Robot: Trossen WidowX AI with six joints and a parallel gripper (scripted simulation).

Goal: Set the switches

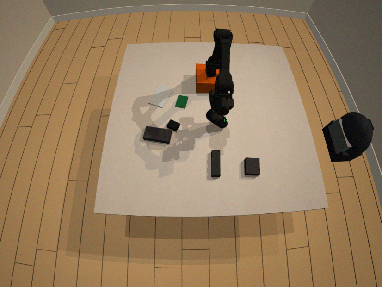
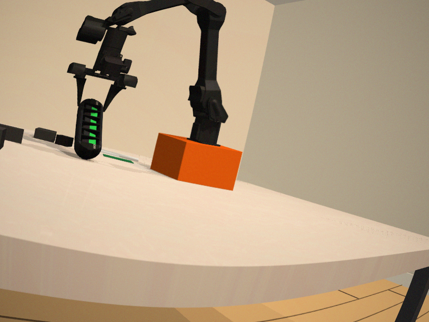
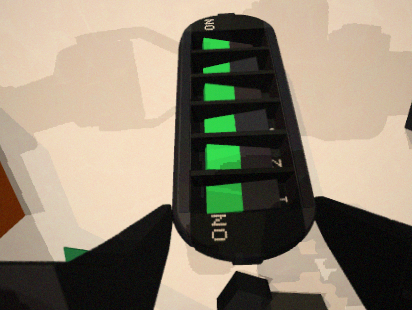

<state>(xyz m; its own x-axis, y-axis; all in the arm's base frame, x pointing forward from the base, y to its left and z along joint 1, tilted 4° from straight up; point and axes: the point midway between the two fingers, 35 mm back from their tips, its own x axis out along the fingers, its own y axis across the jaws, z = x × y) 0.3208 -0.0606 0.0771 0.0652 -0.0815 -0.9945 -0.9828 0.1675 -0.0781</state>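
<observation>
The dark grey controller unit (image 1: 209, 116) (image 2: 87, 150) (image 3: 255, 235) stands on end, slightly tilted, its lower end at or just above the bench; contact is unclear. My gripper (image 2: 91, 107) (image 3: 242, 209) is shut on the unit across its width, near the upper end, with a fingertip on each side. In the wrist view the six rockers face the camera, green ends left, numbers 1 and 2 nearest the fingers. The dark ends of the third and fifth rockers from there look raised. The other settings are hard to read. The underside label is hidden in all views.
A small black block (image 1: 173, 125) and a long dark block (image 1: 157, 134) lie left of the unit. A green square (image 1: 181, 101) and a pale plate (image 1: 158, 97) lie behind. A narrow block (image 1: 215, 163) and a square block (image 1: 252, 166) stand in front. The orange base (image 2: 209, 166) is behind.
</observation>
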